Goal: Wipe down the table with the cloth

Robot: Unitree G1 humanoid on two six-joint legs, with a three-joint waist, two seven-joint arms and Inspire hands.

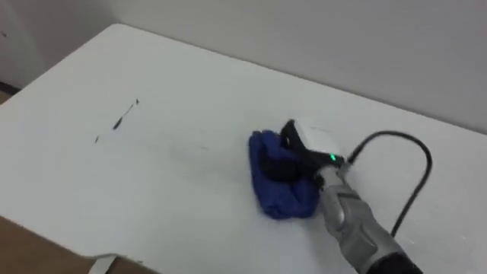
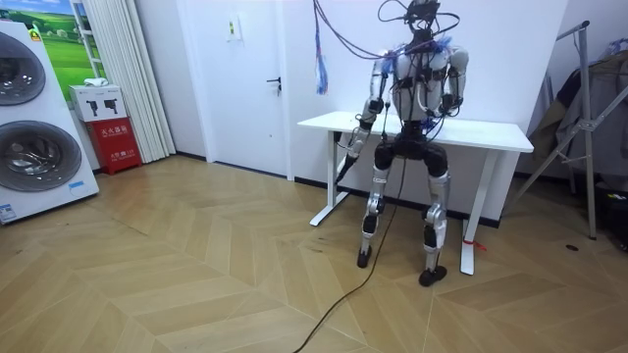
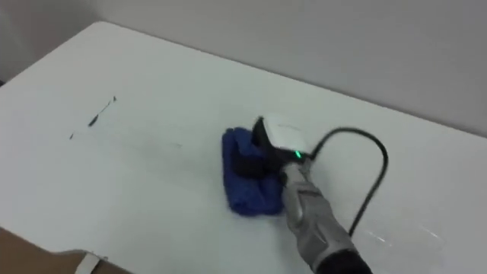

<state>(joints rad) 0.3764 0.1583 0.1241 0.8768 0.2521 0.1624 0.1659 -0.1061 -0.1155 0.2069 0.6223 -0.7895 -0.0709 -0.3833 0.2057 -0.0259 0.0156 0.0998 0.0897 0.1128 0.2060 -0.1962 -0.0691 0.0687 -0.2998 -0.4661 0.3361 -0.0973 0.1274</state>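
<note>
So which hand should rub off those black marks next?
Right. The right hand grips the blue cloth on the table, the dark marks to its left. The left hand hangs beside the table edge.

2 washing machines (image 2: 34,157), red box (image 2: 116,145), door (image 2: 250,88)

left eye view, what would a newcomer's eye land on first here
The blue cloth stands out against the white table, right of centre, with the right robot hand resting on it. Next come the dark marks on the tabletop far to the left, apart from the cloth.
</note>
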